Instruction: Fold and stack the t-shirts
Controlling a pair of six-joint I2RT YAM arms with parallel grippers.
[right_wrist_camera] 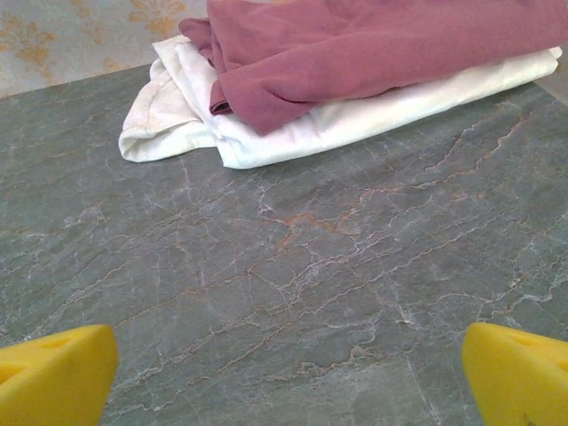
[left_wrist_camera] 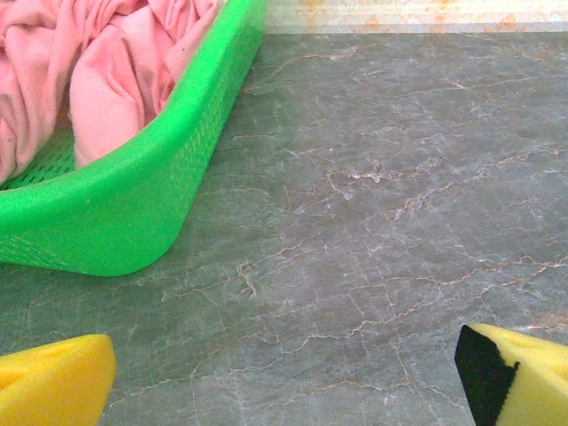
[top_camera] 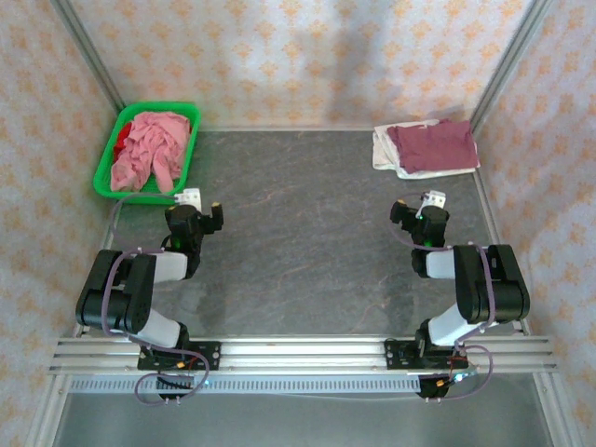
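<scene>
While released, right claw (right_wrist_camera: 288, 382) faces maroon t-shirt (right_wrist_camera: 373, 53) stacked on off-white t-shirt (right_wrist_camera: 293, 133) | left claw (left_wrist_camera: 284, 382) released; ahead-left, pink t-shirt (left_wrist_camera: 115, 98) unfolded in green basket (left_wrist_camera: 177, 177)

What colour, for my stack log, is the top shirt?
Top shirt is maroon, over an off-white shirt; best in right wrist view.

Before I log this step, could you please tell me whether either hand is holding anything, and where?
Nothing is held: left hand and right hand are both open.

The grey marbled table (top_camera: 307, 251) bears a green basket (top_camera: 101, 177) far left and an off-white t-shirt (top_camera: 382, 151) far right.
</scene>
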